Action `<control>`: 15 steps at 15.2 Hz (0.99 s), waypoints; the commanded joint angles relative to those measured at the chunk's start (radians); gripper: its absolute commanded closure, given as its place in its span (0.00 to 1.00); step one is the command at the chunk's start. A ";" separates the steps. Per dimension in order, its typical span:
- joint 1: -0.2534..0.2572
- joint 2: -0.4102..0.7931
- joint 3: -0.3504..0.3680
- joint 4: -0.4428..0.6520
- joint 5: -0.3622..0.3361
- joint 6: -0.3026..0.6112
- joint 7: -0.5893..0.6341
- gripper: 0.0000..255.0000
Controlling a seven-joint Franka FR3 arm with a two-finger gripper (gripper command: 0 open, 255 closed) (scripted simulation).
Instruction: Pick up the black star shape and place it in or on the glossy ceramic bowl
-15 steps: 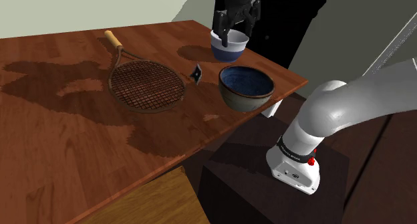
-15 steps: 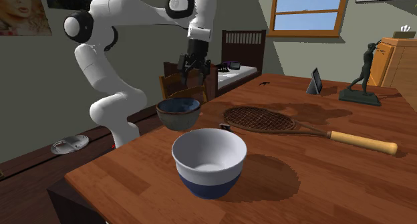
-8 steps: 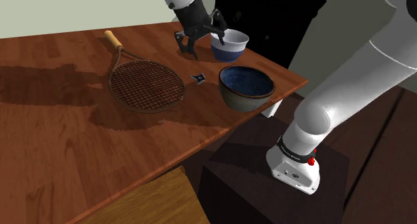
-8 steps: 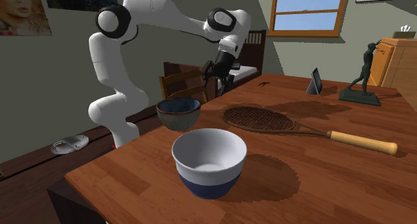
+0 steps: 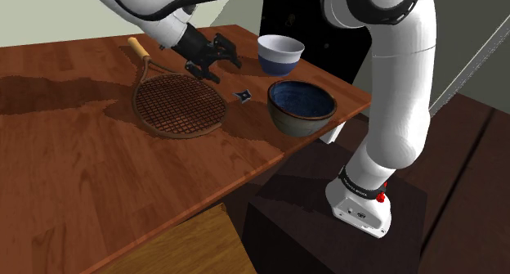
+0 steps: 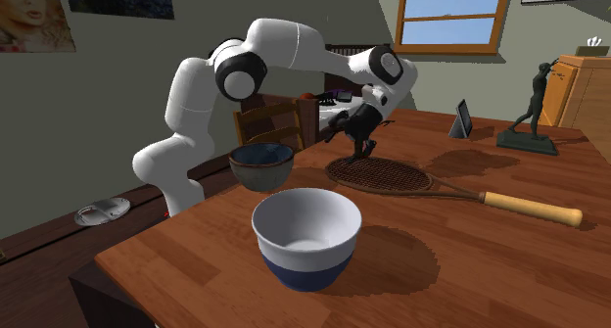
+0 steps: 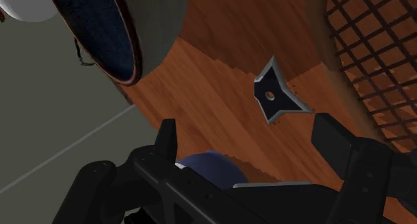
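1. The shoulder view looks down over the brown wooden worktop [image 5: 82, 174] from beside the dark box stand [image 5: 286, 223].
2. The second exterior view faces back from the opposite edge, low, just behind a white, blue-based bowl [image 6: 305, 238].
3. The wrist view hangs close above the worktop; all three share the blue-lined brown bowl [image 5: 301, 106].

Bowls: we counted two, a dark blue-lined bowl [image 5: 301, 106] and a white bowl [image 5: 280, 53] with a blue base.
Stars: we saw one black star [image 5: 243, 94].
Rackets: we counted one racket [image 5: 178, 105].
Statuettes: we saw one statuette [image 6: 538, 101].
Windows: we saw one window [image 6: 452, 18].
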 commanded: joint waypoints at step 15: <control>-0.057 -0.042 -0.009 -0.153 0.018 0.085 0.039 0.00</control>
